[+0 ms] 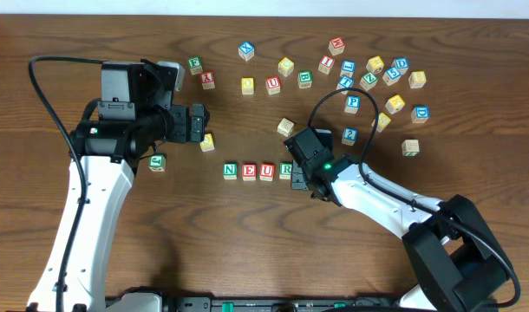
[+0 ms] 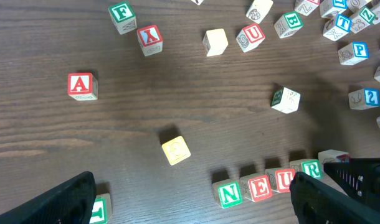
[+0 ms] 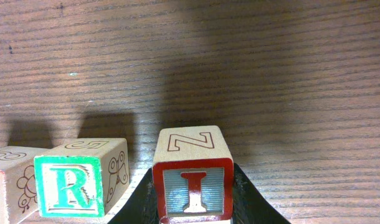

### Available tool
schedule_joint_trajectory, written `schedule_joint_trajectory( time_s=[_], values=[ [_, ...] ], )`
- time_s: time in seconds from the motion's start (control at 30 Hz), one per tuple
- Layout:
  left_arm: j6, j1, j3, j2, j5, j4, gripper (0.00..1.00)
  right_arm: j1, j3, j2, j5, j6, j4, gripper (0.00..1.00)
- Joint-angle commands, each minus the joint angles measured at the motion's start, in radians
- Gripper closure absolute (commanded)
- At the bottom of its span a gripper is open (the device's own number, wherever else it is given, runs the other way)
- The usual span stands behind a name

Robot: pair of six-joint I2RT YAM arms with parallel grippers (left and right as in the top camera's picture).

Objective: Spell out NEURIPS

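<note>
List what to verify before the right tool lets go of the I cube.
1. Right tool shut on the red I cube: ok.
2. I face reads upright, the same way as the green R cube beside it: ok.
3. I cube set down on the table: cannot tell, its underside is hidden.
4. I cube to the right of R, a narrow gap between them, not touching: ok.
5. Green N cube, red E cube and red U cube lined up before R: ok.
6. Left tool open and away from the row: ok.
</note>
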Motion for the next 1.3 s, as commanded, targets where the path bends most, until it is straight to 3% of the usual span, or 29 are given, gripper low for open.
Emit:
schedule_joint_trajectory(
  time_s=[0.0, 0.97, 1.27],
  values=[
    [0.006, 0.003, 0.024, -0.009, 0.012, 0.000, 0.02, -0.002, -0.009, 0.031, -0.057, -0.008, -0.005, 0.83],
    [0.006, 0.003, 0.024, -0.009, 0.012, 0.000, 0.02, -0.002, -0.009, 0.031, -0.056, -0.008, -0.002, 0.64],
    [0.006, 0.003, 0.024, -0.009, 0.011, 0.000, 0.02, -0.002, -0.006, 0.031, -0.044, -0.008, -0.002, 0.65]
  ],
)
